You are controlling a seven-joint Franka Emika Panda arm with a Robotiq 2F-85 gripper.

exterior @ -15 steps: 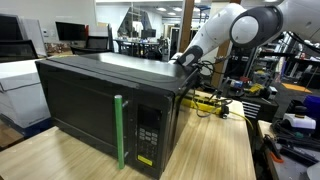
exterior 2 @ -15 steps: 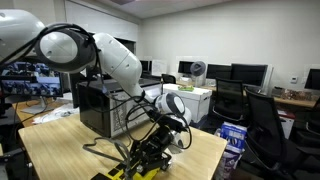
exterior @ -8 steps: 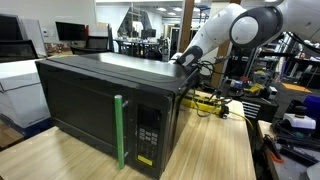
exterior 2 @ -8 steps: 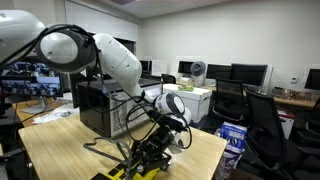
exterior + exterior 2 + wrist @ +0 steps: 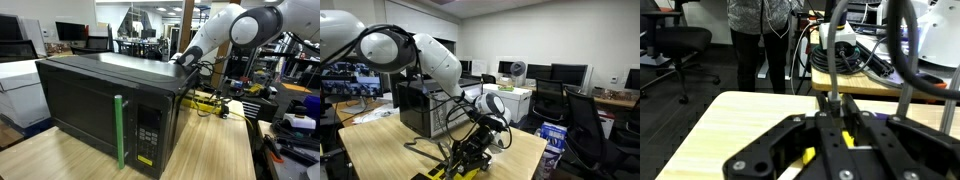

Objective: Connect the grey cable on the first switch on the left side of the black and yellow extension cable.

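Observation:
In the wrist view my gripper (image 5: 833, 112) is shut on the plug of the grey cable (image 5: 830, 60), which runs up from between the fingers. Right beneath the fingers lies the black and yellow extension cable (image 5: 847, 136), mostly hidden by the gripper body. In an exterior view the gripper (image 5: 470, 157) is low over the yellow strip (image 5: 453, 172) at the table's near edge. In an exterior view the strip (image 5: 206, 99) shows behind the microwave, and the gripper itself is hidden there.
A big black microwave (image 5: 100, 105) with a green handle stands on the wooden table (image 5: 60, 160); it also shows in an exterior view (image 5: 415, 108). Black cables (image 5: 855, 55) lie coiled on a far table. Office chairs (image 5: 585, 115) and a person (image 5: 758, 40) stand beyond.

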